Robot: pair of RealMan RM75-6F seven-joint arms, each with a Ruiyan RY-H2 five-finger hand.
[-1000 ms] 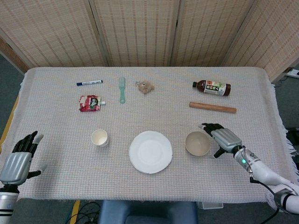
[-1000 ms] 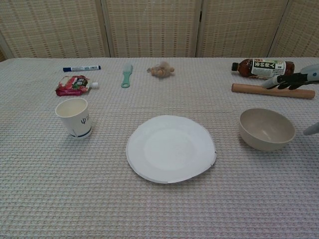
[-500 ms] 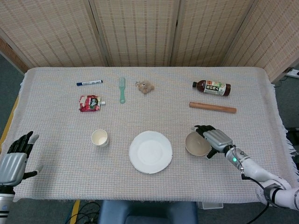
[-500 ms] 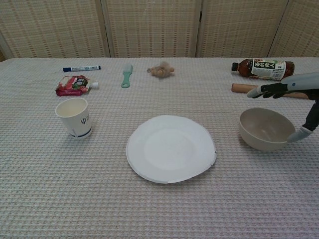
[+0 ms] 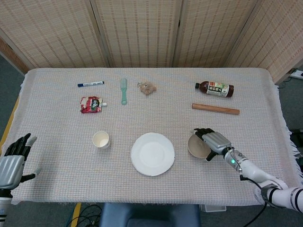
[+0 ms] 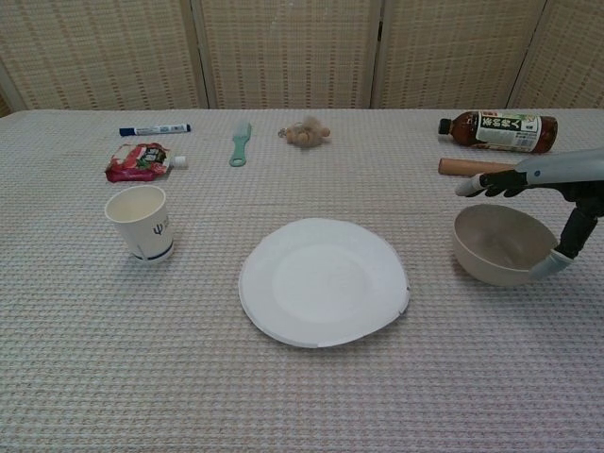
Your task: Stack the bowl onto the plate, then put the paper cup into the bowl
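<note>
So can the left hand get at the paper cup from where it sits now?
Probably yes. The left hand is open at the table's near-left edge, and only bare cloth lies between it and the paper cup, which stands upright, apart from the plate.

Woven folding screen (image 5: 142, 33) behind cloth-covered table (image 5: 156, 118); grey floor.

Plate (image 5: 152, 153) lower centre on the table (image 5: 156, 120); paper cup (image 5: 101, 140) left of it, bowl (image 5: 198, 146) right (right hand (image 5: 214, 142) over its rim). Upper row: marker (image 5: 90, 84), comb (image 5: 123, 91), bottle (image 5: 214, 88); rolling pin (image 5: 215, 109) below bottle.
</note>
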